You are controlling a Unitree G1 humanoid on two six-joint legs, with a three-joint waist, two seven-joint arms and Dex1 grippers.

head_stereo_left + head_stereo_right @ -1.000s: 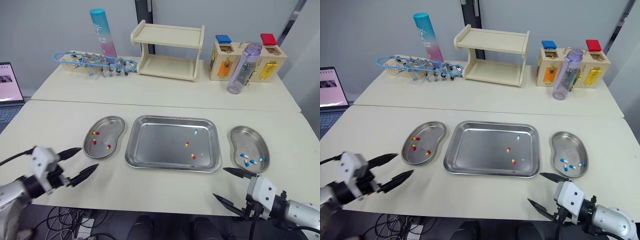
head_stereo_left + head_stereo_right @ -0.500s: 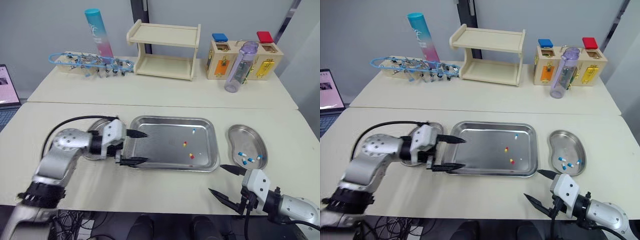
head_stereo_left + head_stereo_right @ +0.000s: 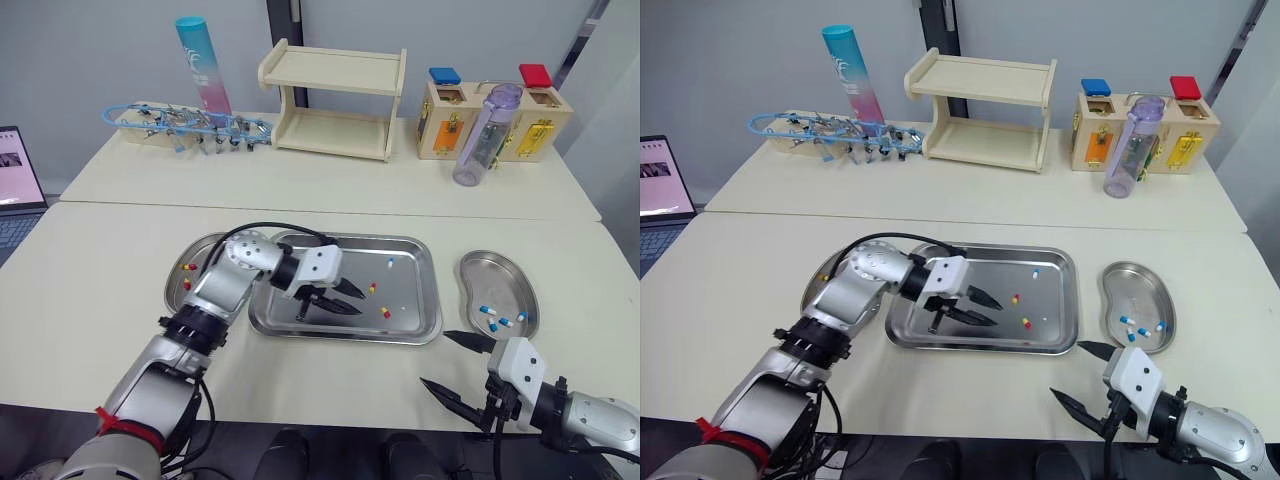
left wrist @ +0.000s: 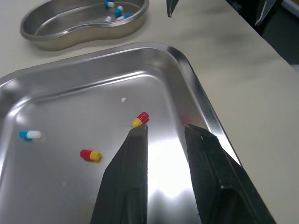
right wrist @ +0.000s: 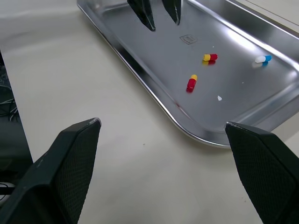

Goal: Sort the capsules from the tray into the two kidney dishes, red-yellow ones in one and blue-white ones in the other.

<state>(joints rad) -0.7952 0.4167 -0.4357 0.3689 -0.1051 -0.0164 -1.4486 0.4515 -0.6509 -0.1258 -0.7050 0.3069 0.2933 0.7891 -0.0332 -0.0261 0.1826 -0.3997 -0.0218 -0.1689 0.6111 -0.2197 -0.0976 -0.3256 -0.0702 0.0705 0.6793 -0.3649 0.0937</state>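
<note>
Now the left end effector (image 3: 358,302) hovers low inside the flat steel tray (image 3: 345,241), its black fingers apart, and a red-yellow capsule (image 4: 140,119) lies just ahead of one fingertip. To do this well, I think it should shift until the capsule is between the fingers, then close slowly, because the pill can slide on smooth metal. The right end effector (image 3: 435,358) hangs at the near edge of the cream table (image 3: 330,370), fingers wide apart

The left gripper (image 3: 357,302) stands low over the tray (image 3: 412,285), fingers apart; the 3 capsules (image 3: 386,313) beyond lie unobstructed (only a low rim).
</note>
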